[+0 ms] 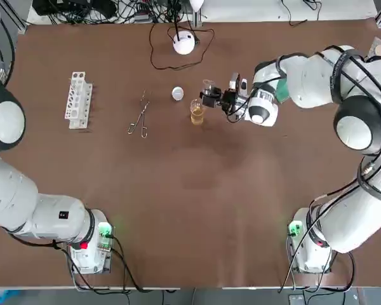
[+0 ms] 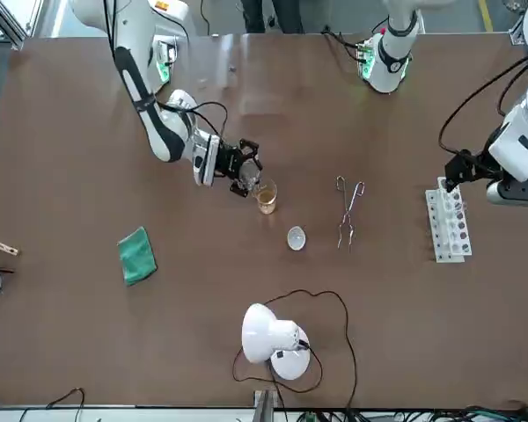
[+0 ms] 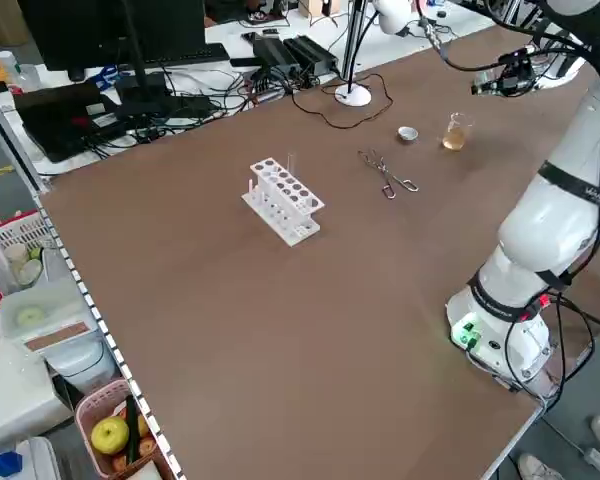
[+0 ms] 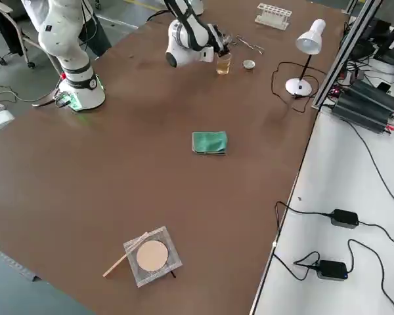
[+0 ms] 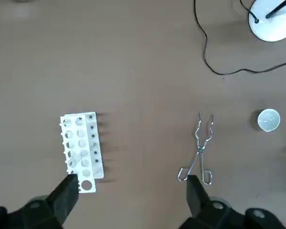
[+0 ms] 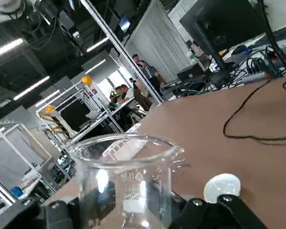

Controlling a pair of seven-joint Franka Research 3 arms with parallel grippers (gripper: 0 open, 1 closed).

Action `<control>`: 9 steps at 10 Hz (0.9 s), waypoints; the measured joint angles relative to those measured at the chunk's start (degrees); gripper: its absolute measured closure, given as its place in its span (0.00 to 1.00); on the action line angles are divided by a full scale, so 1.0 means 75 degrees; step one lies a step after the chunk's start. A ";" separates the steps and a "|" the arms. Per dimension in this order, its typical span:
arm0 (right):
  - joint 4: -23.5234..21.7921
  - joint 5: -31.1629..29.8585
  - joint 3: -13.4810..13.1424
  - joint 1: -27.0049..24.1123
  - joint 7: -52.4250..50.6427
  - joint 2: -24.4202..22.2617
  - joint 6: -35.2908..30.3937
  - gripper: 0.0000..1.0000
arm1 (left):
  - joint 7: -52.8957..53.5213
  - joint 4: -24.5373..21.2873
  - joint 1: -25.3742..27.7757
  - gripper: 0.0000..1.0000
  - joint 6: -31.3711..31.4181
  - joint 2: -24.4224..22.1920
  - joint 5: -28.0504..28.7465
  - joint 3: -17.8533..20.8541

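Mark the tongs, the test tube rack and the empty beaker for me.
tongs (image 5: 200, 150), left wrist view, on the pivot.
test tube rack (image 1: 78, 100), top view, middle of its top plate.
empty beaker (image 6: 126, 186), right wrist view, front of its glass wall.

Robotics lab: test-tube rack (image 1: 78, 100), glass beaker (image 6: 126, 181), monitor (image 3: 110, 30) and cables (image 3: 280, 55) by the table (image 1: 190, 210).

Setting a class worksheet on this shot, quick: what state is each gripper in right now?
Left gripper: open, empty, above the test tube rack.
Right gripper: shut on a clear glass beaker.
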 joint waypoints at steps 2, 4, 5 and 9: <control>-0.0017 -0.0609 -0.0003 -0.0398 -0.0672 -0.0001 -0.0050 0.61 | 0.0000 0.0118 0.0064 0.00 -0.0187 -0.0019 -0.0013 0.0059; -0.0064 -0.1572 -0.0016 -0.1016 -0.1056 -0.0002 -0.0187 0.61 | -0.0022 0.0179 0.0133 0.00 -0.0538 -0.0050 -0.0015 0.0070; -0.0095 -0.2174 -0.0024 -0.1405 -0.1249 -0.0003 -0.0281 0.61 | -0.0023 0.0183 0.0198 0.00 -0.0606 -0.0064 -0.0018 0.0070; -0.0602 -0.4627 -0.0056 -0.3323 -0.1868 0.0060 -0.1299 0.61 | -0.0172 0.0301 0.0479 0.00 -0.0871 -0.0089 -0.0958 0.0075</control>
